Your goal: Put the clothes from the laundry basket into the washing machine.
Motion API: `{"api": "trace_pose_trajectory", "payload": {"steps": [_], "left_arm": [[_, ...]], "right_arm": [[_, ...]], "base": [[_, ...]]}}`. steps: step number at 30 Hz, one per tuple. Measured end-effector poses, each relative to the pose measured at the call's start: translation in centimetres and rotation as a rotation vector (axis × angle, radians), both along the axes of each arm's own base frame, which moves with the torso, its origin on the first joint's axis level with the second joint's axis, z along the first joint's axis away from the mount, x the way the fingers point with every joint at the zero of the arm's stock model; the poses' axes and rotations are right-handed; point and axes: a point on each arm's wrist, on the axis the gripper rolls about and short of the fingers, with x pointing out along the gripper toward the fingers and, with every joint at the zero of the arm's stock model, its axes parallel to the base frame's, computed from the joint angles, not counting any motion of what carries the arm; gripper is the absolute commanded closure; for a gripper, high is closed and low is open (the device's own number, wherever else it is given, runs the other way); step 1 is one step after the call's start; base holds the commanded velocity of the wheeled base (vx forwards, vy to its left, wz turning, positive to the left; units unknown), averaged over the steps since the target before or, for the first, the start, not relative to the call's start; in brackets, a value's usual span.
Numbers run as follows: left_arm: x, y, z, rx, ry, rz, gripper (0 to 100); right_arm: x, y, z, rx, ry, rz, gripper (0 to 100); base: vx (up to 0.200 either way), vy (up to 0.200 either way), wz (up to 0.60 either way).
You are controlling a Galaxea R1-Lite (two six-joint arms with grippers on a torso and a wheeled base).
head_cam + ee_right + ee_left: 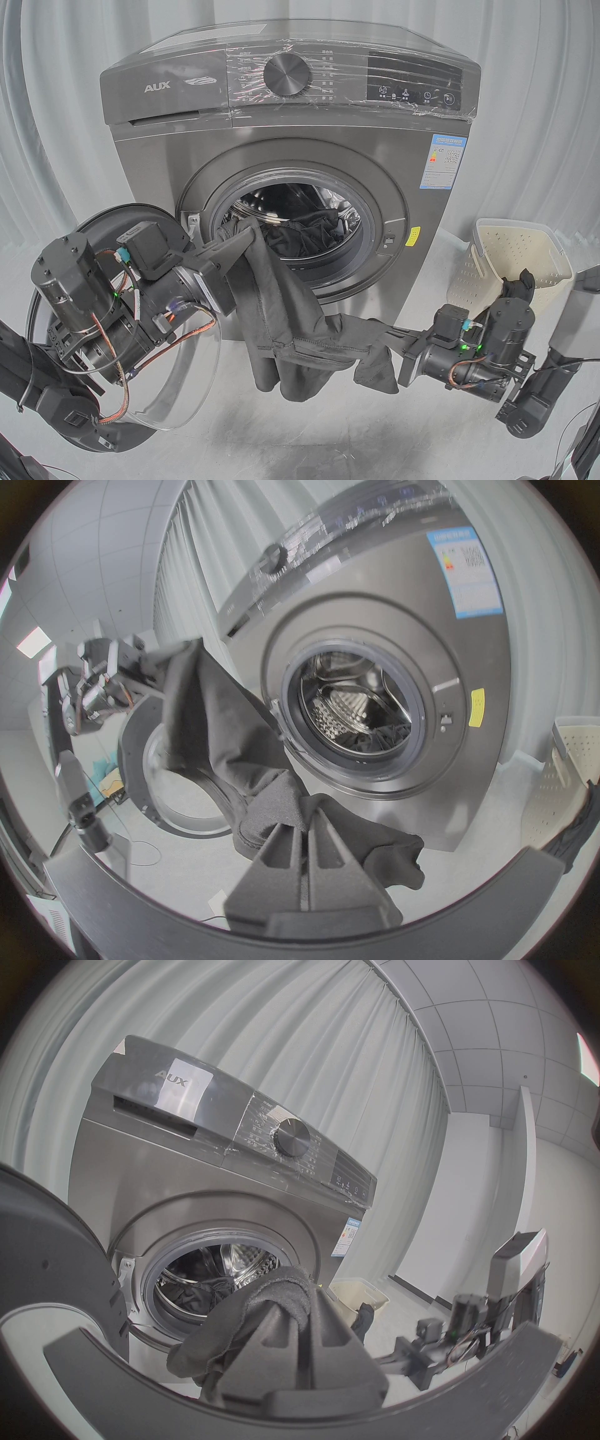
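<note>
The left claw [247, 235] is clamped on one end of a dark grey garment [284, 312], right at the lip of the round opening of the washing machine [156, 165]. The right claw [392, 340] is pinched shut on the other end, lower down and out in front of the machine, on the side of the laundry basket [531, 250]. Between the two grips the cloth hangs in a deep, slack swag, with a loose tail drooping toward the floor.

From where I stand it looks like light, soft stuff, limp all through. It takes no shape of its own and sags wherever it is not held. I wouldn't call it fragile or slippery; the fabric looks matt and bunches thickly in both claws. The trouble, I'd guess, is the hanging bulk, which could drag over the rim of the opening or catch there rather than follow the leading end in. A hold on a gathered fold nearer the middle would serve better than a thin edge.

The left arm comes in from the left across the open door [112, 219], its forearm angled up with the claw pointing into the drum mouth. The right arm sits low, its forearm roughly level, pointing across toward the machine's front. Other dark clothes [306, 234] lie inside the drum, and one more dark piece [520, 284] drapes over the basket's rim.
</note>
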Motion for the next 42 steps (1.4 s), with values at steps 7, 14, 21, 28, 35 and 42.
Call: {"api": "trace_pose_trajectory", "payload": {"steps": [7, 14, 21, 28, 35, 42], "left_arm": [[-0.4, 0.4, -0.8, 0.020, 0.019, -0.023, 100], [-0.7, 0.9, -1.1, 0.005, -0.006, -0.025, 100], [-0.9, 1.2, -0.9, -0.011, -0.037, -0.017, 100], [-1.2, 1.4, -0.5, -0.040, -0.082, -0.012, 100], [-1.0, 1.7, -0.2, -0.051, -0.100, 0.003, 100], [-0.7, 2.3, 0.0, -0.056, -0.112, 0.025, 100]], "right_arm": [[-2.5, -2.1, 4.2, 0.119, -0.065, 0.023, 100], [-2.8, -3.2, 7.3, 0.215, -0.151, -0.003, 100], [-2.0, -3.5, 9.3, 0.265, -0.230, -0.071, 100], [-1.3, -3.3, 11.1, 0.313, -0.299, -0.113, 100], [-1.0, -3.2, 11.9, 0.335, -0.327, -0.136, 100], [-0.8, -3.1, 12.5, 0.352, -0.347, -0.149, 100]], "base": [[0.000, 0.000, 0.00], [0.000, 0.000, 0.00], [0.000, 0.000, 0.00], [0.000, 0.000, 0.00], [0.000, 0.000, 0.00], [0.000, 0.000, 0.00]]}}
